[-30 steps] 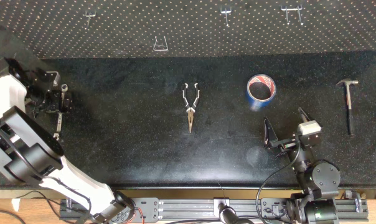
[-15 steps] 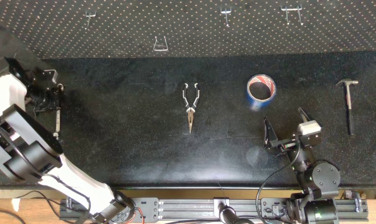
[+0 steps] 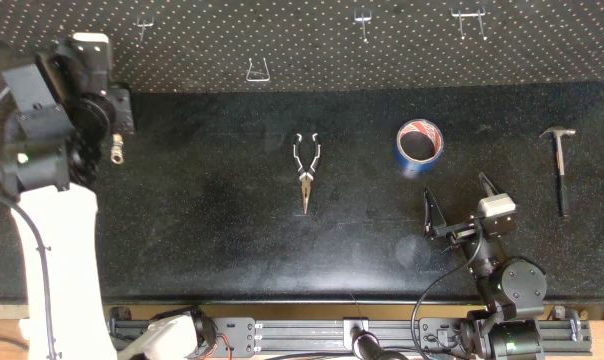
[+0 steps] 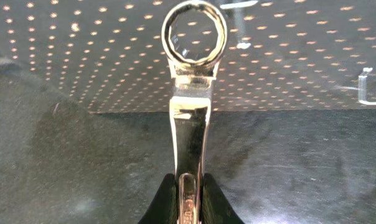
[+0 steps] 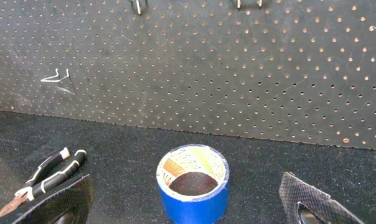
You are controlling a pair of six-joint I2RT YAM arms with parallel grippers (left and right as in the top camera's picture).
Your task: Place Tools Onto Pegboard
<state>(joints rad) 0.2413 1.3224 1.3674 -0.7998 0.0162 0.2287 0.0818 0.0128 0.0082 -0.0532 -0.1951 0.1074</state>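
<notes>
The left gripper [image 4: 189, 194] is clamped on the handle of the wrench [image 4: 190, 124]. The wrench stands straight out beyond its fingers, ring end farthest from them, lifted off the tabletop [image 4: 312, 162] and facing the pegboard [image 4: 70, 62]. A hook [image 4: 236, 6] shows just past the ring and a little off to one side of it. A second hook [image 4: 368, 87] sits much farther out to the side of the gripper. The main risk, as I judge it, is the long stretch of handle beyond the fingers. If the ring bumps the board or the hook's tip rather than passing over it, the leverage could twist or slide the wrench in the grip. The ring also looks off-line from the hook, so a straight push may miss. Letting go before the ring is fully seated would drop the wrench to the tabletop. The right gripper [image 3: 459, 208] rests with its jaws apart, well away from the left gripper, with the tape [image 3: 419, 143] just ahead of it. The pliers [image 3: 306, 170] and hammer [image 3: 559, 165] lie flat to either side of it.
</notes>
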